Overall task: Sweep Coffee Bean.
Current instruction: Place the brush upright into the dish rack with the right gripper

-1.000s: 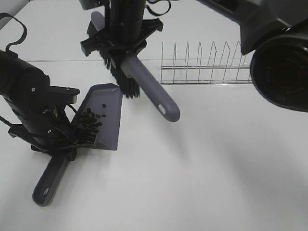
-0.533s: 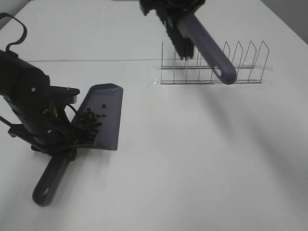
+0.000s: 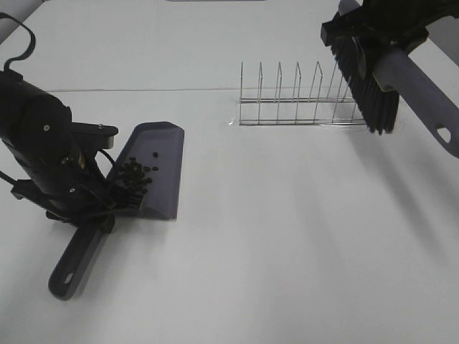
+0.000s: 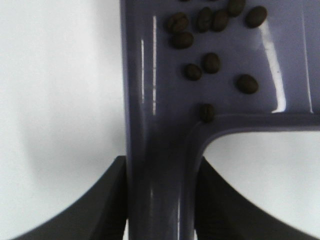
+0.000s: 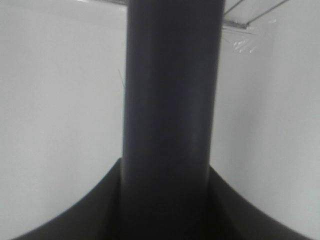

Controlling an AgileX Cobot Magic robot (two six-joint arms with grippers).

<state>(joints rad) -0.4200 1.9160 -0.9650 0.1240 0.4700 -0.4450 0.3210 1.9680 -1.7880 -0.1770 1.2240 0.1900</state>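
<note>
A cluster of dark coffee beans point(image 3: 135, 175) lies inside the grey dustpan point(image 3: 159, 168) at the left of the table; the beans show close up in the left wrist view point(image 4: 210, 62). My left gripper point(image 3: 79, 204) is shut on the dustpan's handle point(image 4: 155, 185), whose free end point(image 3: 72, 265) points toward the front. My right gripper point(image 3: 387, 29) is shut on the grey brush handle point(image 5: 172, 115) and holds the brush in the air at the far right, its black bristles point(image 3: 366, 82) over the wire rack.
A wire dish rack point(image 3: 308, 100) stands at the back, right of centre, on the white table point(image 3: 287, 236). The brush handle's end point(image 3: 441, 129) sticks out toward the right edge of the view.
My right arm has lifted the brush away from the dustpan and carried it right, past the rack. The dustpan with the beans and my left arm have hardly moved.
</note>
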